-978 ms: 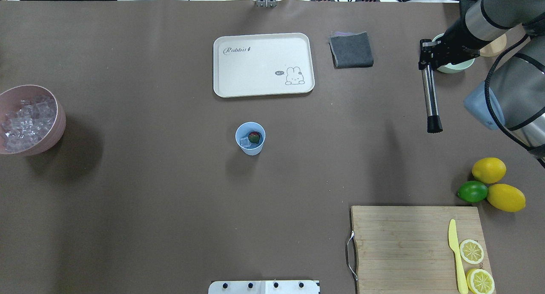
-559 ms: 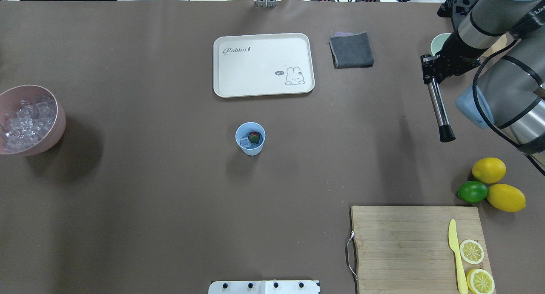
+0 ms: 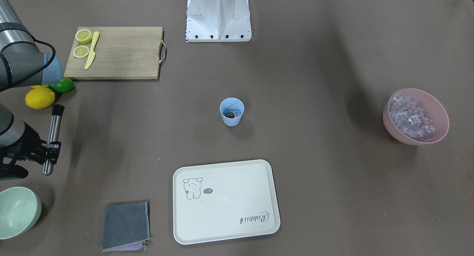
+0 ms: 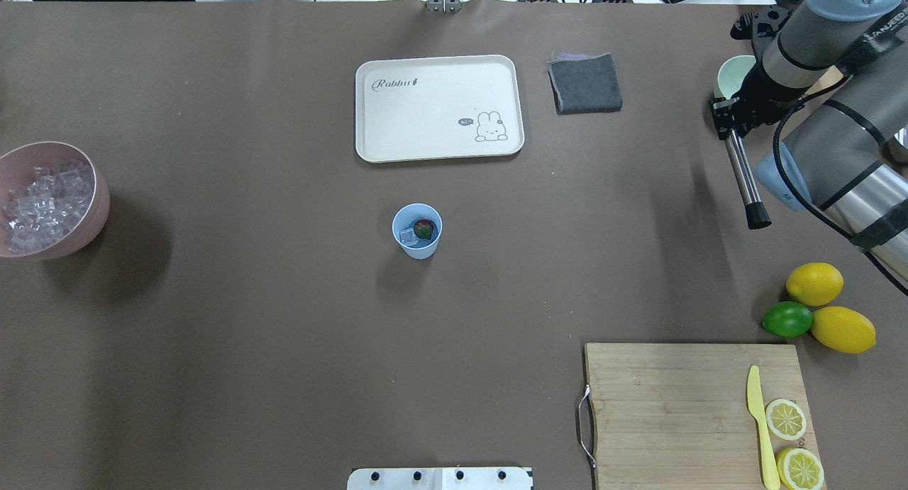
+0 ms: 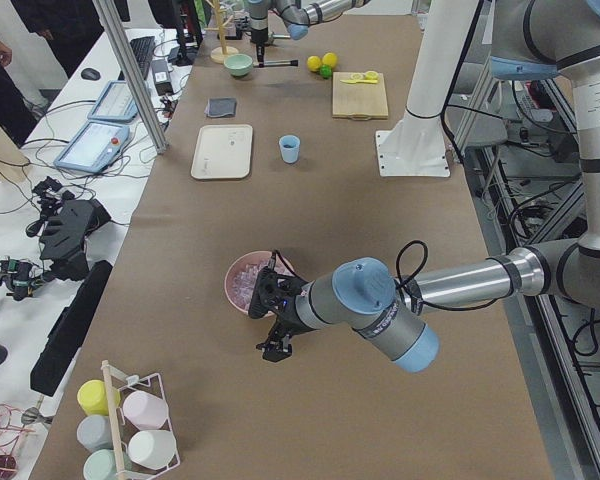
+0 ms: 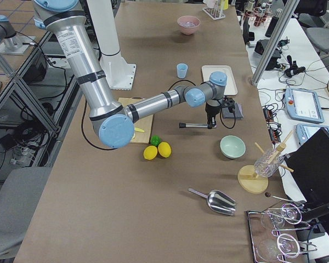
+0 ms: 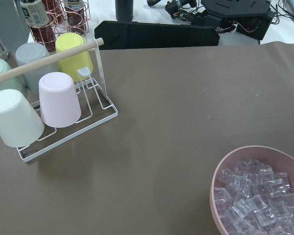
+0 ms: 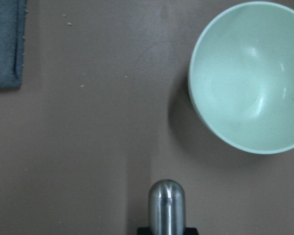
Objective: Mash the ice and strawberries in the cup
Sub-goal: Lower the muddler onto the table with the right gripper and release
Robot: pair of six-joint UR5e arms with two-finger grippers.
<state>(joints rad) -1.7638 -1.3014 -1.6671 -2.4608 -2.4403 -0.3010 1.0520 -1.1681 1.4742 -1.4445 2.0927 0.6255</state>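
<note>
Overhead exterior: my right jaws grip a steel muddler [image 4: 743, 178] far right; next, I judge, set it down on the table there; the central blue cup [image 4: 417, 247] holds ice [image 4: 407, 237] and strawberry [image 4: 424, 228]. I cannot tell the left jaws' state.

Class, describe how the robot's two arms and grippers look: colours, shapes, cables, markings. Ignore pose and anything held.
Both the right arm and left arm are silver-grey round tubes with light-blue joint caps and black bands. A thin black cable loops alongside each; the right arm also carries a black strap with white lettering. The right gripper and left gripper are black and boxy.
</note>
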